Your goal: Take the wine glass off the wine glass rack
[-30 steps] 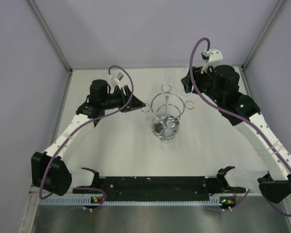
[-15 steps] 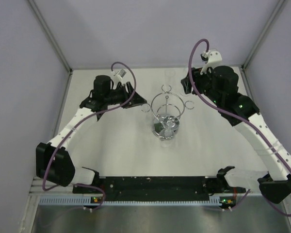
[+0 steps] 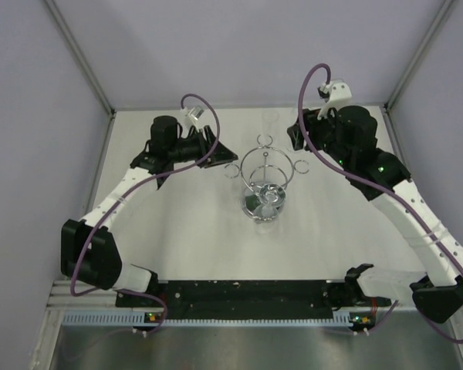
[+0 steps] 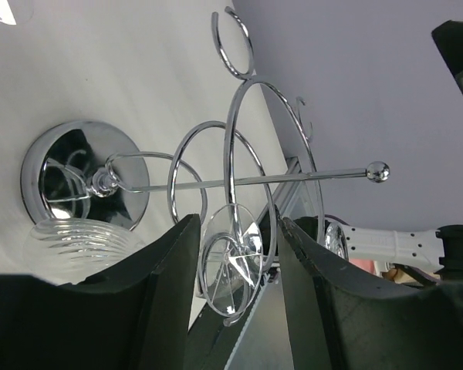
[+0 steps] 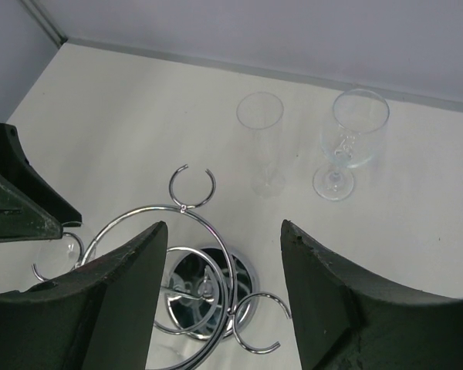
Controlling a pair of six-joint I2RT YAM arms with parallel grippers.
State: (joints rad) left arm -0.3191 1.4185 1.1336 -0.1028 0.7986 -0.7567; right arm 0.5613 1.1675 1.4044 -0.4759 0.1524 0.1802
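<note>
Both arms share one build. The white-and-black left arm point(image 3: 116, 202) and its twin, the right arm point(image 3: 420, 220), have slim white shells on the long links and bulky rounded black housings at the joints. A thin purple cable point(image 3: 194, 102) loops above the left wrist. A second purple cable point(image 3: 312, 77) arcs over the right wrist beside a small white camera block point(image 3: 338, 89). Dark screws point(image 3: 447, 250) dot the right arm's white link, and green lights point(image 3: 383, 166) glow on its black housing. The left tool point(image 4: 239, 222) and right tool point(image 5: 224, 227) have broad, matt black fingers.

rack point(image 4: 62, 173) wires crowd wine glass point(image 4: 77, 247); gaps narrow.
</note>
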